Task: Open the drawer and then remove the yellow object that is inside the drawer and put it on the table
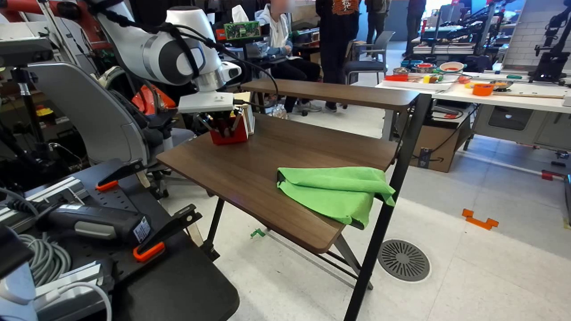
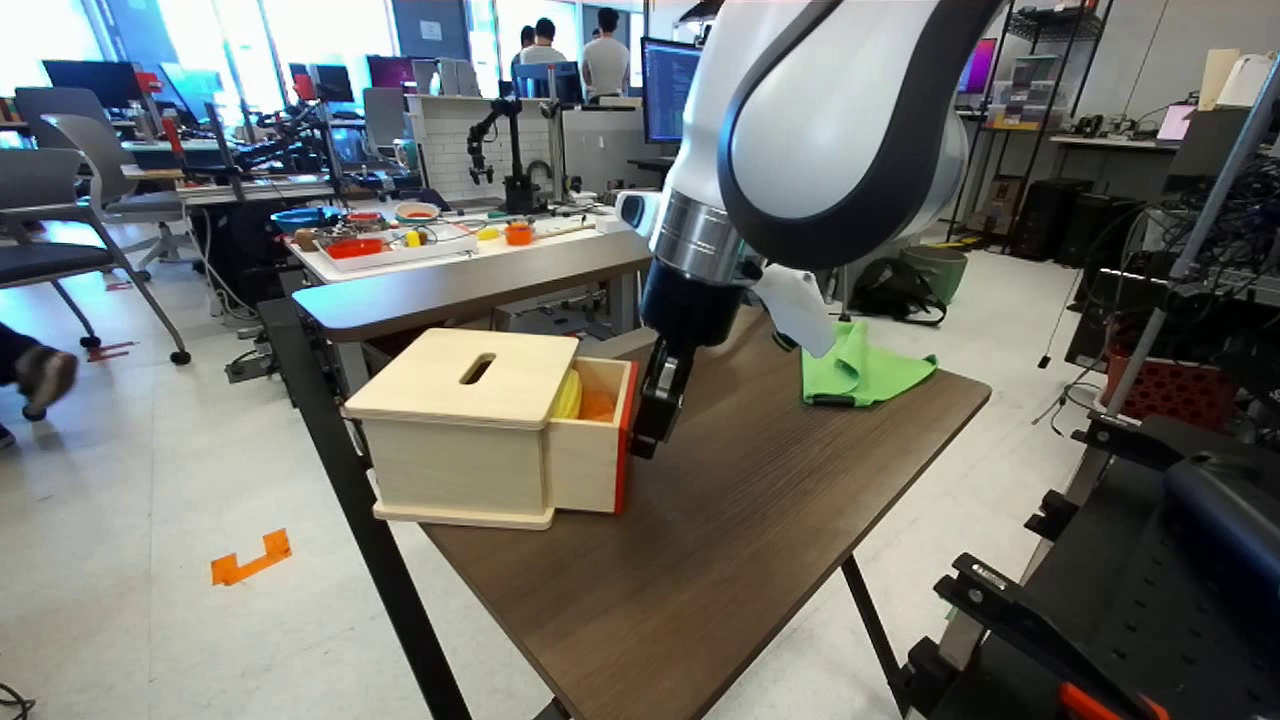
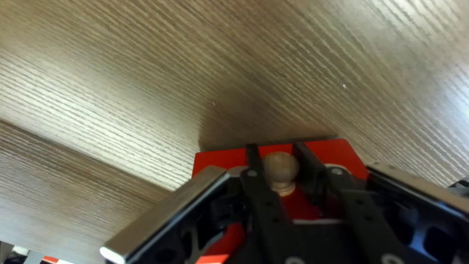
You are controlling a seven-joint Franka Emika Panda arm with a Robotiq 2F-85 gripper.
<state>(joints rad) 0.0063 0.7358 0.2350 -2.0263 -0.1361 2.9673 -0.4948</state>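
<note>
Wrist view: gripping drawer (image 2: 588,462) knob (image 3: 281,168) with pincer (image 3: 276,148). Opened partway. Remaining: lift yellow item (image 2: 567,396) from inside drawer, set on tabletop (image 2: 770,470).

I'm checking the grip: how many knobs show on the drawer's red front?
1: the wooden knob, held in the pincer in the wrist view; any behind the pincer would be hidden.

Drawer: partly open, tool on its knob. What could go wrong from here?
The tool could slip off the round knob during a pull. The box sits near the edge of the table, so a hard tug might shift it. In an exterior view, the box's top partly hides the yellow object, so a pick at this opening might catch.
</note>
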